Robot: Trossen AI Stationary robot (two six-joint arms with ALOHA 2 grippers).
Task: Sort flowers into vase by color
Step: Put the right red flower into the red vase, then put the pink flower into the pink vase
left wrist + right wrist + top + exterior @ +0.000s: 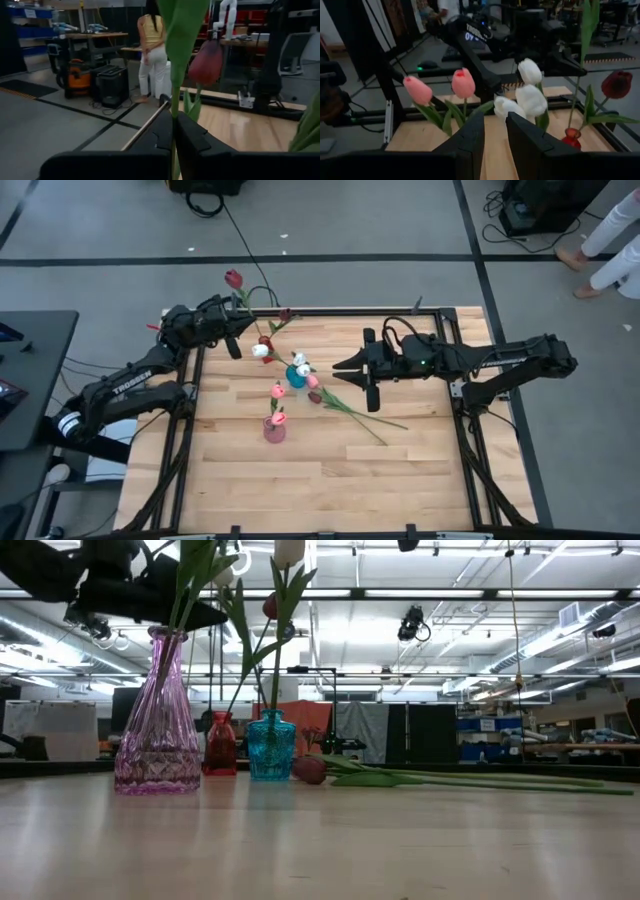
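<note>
My left gripper is over the table's far left edge, shut on the stem of a dark red tulip. Its bloom reaches out past the far edge. Below it stands the red vase holding a dark red bloom. The blue vase holds white tulips. The pink vase holds pink tulips. Loose tulips lie flat on the table right of the blue vase. My right gripper is open and empty, just right of the blue vase and above the table. My left gripper pinches the tulip's thin green stem between its two fingers, which lie across the stem. The stem and a leaf rise past the fingers and the flower is tilted. I cannot tell whether its lower end is in the red vase.
The three vases stand close together at the table's far middle. The loose tulips' stems run toward the right and near side. A person stands in the room beyond the table. The table's black frame borders the wood.
</note>
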